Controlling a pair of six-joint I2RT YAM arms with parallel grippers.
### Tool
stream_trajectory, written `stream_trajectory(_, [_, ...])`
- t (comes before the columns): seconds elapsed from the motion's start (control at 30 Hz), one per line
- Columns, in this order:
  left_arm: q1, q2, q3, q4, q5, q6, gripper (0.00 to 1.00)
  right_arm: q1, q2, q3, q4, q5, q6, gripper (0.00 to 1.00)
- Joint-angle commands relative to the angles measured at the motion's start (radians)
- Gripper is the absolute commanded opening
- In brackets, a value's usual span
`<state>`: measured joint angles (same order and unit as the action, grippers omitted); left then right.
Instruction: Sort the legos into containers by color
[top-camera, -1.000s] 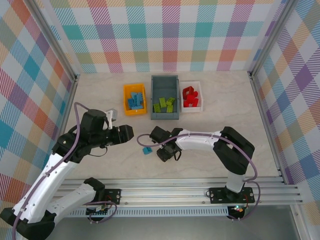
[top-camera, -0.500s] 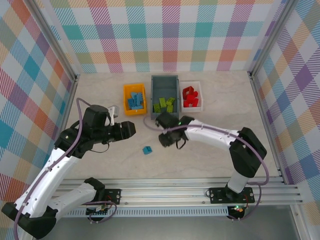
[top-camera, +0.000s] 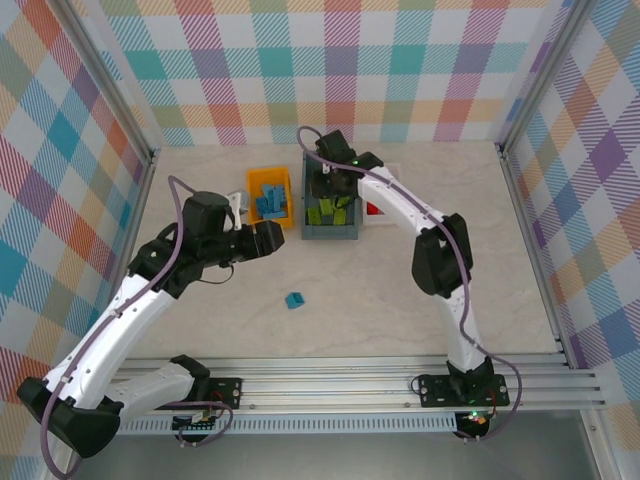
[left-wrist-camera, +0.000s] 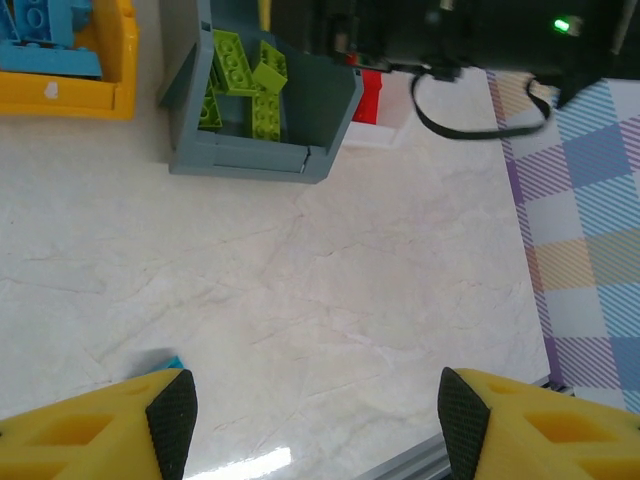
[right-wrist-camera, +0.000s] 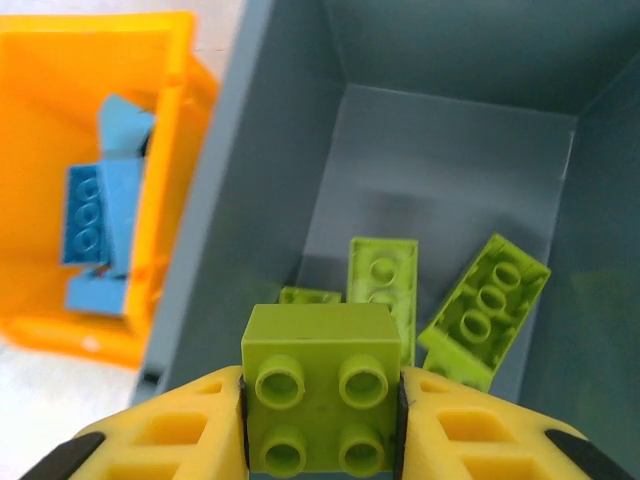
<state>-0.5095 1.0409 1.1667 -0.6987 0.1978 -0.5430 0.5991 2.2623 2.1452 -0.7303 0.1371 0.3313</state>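
Note:
My right gripper (right-wrist-camera: 320, 425) is shut on a lime green two-by-two lego (right-wrist-camera: 320, 385) and holds it above the open grey-blue container (right-wrist-camera: 260, 190). Several lime green legos (right-wrist-camera: 383, 285) lie on that bin's floor. From above, the right gripper (top-camera: 327, 188) hangs over the grey-blue container (top-camera: 330, 232). A lone blue lego (top-camera: 294, 300) lies on the table. My left gripper (top-camera: 264, 240) hovers open near the front of the orange container (top-camera: 254, 200), which holds blue legos (top-camera: 270, 200). In the left wrist view the left gripper (left-wrist-camera: 315, 425) has nothing between its fingers.
The white tray (top-camera: 392, 218) with red legos (top-camera: 372, 209) sits right of the grey-blue bin, partly under the right arm. Checked walls close the back and both sides. An aluminium rail (top-camera: 380, 365) runs along the near edge.
The right arm swung from the table beside the blue lego back to above the grey-blue bin, its jaws closing on the green lego. The left gripper shifted slightly right and toward the bins.

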Motion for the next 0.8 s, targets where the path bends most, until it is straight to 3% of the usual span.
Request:
stream_trajectory(0.0, [-0.01, 0.007, -0.011, 0.051, 0.001, -0.006, 0.67, -0.021, 0.094, 0.162, -0.094, -0.017, 0.015, 0.36])
stream_trajectory(0.2, [-0.015, 0.0, -0.033, 0.054, -0.002, -0.009, 0.67, -0.051, 0.292, 0.435, -0.204, -0.057, 0.03, 0.38])
stream_trajectory(0.5, [-0.021, 0.015, -0.032, 0.057, 0.002, -0.011, 0.67, -0.05, 0.315, 0.433, -0.203, -0.085, 0.046, 0.46])
stream_trajectory(0.63, [-0.027, 0.017, -0.029, 0.057, -0.002, -0.013, 0.67, -0.048, 0.301, 0.436, -0.209, -0.085, 0.048, 0.59])
stream_trajectory(0.77, [-0.032, 0.011, -0.027, 0.05, -0.009, -0.015, 0.67, -0.041, 0.262, 0.445, -0.214, -0.072, 0.025, 0.57])
